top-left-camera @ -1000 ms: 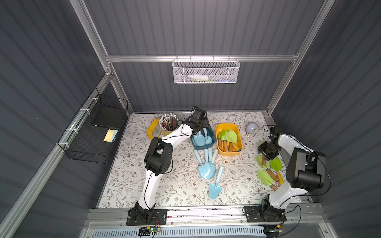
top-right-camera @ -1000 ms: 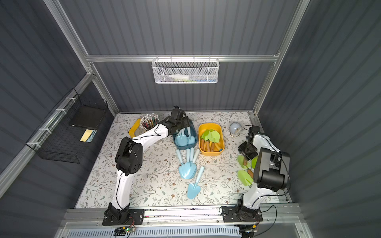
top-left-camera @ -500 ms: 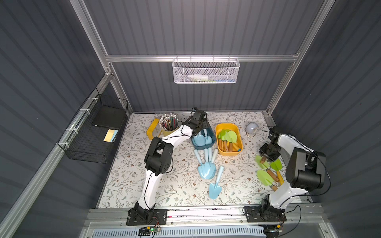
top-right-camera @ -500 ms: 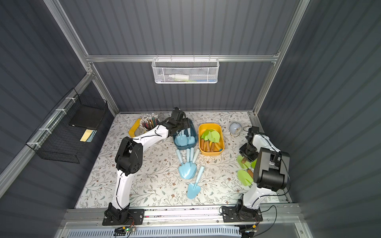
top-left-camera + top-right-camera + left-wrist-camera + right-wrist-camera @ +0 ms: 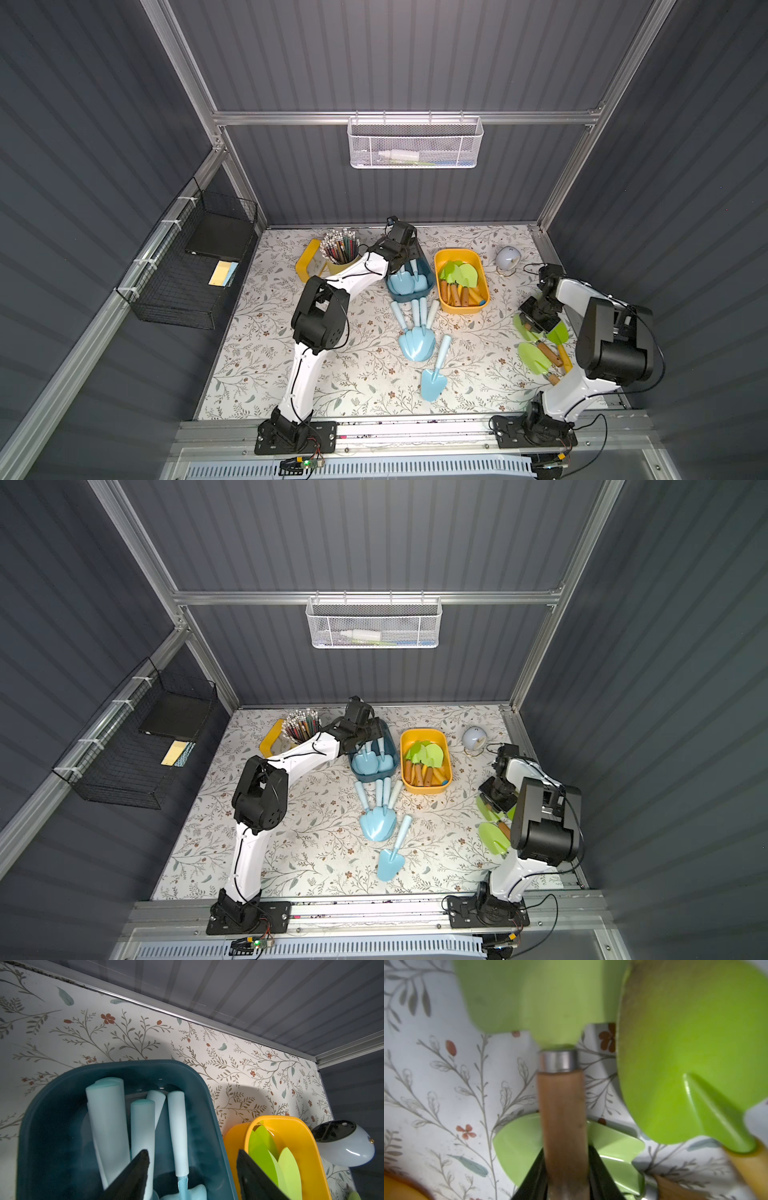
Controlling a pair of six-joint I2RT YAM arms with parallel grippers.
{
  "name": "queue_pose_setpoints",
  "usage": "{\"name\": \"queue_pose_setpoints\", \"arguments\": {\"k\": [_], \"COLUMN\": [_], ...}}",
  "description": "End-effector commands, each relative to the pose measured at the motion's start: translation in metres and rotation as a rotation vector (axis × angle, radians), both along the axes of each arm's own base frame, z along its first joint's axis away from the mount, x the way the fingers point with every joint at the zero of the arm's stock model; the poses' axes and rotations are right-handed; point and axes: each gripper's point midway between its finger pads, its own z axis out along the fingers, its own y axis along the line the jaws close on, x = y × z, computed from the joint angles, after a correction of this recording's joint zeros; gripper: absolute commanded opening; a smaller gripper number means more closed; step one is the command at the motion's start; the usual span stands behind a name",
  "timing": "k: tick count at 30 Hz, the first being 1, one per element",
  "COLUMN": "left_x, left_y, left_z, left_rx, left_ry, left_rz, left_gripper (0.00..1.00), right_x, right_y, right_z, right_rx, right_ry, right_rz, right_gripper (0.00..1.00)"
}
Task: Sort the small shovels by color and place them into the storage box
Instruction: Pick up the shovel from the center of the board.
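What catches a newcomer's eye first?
A fan of pale-blue shovels lies on the table, before the teal box and the yellow box of green ones. The right gripper is shut on the wooden handle of a green shovel at the right edge; the left gripper hangs open over the teal box.

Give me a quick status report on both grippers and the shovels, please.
Left gripper open, above teal bin. Right gripper shut on green shovel, wooden handle. Five blue shovels loose on table. Another green blade crowds it.
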Motion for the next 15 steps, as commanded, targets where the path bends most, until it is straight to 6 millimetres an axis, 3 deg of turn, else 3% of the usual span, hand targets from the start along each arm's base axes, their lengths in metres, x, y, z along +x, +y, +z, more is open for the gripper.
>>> {"name": "queue_pose_setpoints", "arguments": {"k": [1,4,9,12,15], "left_x": [0.002,0.002,0.002,0.001,0.001], "left_y": [0.004,0.005,0.005,0.005,0.006], "left_z": [0.033,0.036,0.038,0.039,0.039], "left_rx": [-0.018,-0.015,-0.022,-0.025,-0.023], "left_ry": [-0.048,-0.049,-0.046,-0.041,-0.036], "left_rz": [0.023,0.027,0.033,0.033,0.035], "left_gripper": [0.69,0.69,0.69,0.69,0.69], "right_x": [-0.002,-0.001,0.015,0.034,0.055], "right_y": [0.001,-0.004,-0.013,-0.004,0.021], "right_z": [-0.004,0.006,0.043,0.076,0.110], "right_rx": [0.002,-0.030,-0.105,-0.157,-0.196], "right_ry": [-0.007,-0.033,-0.136,-0.216,-0.302], "right_rz": [-0.012,-0.024,-0.030,0.046,0.156], "right_gripper": [0.16,0.04,0.00,0.00,0.00]}}
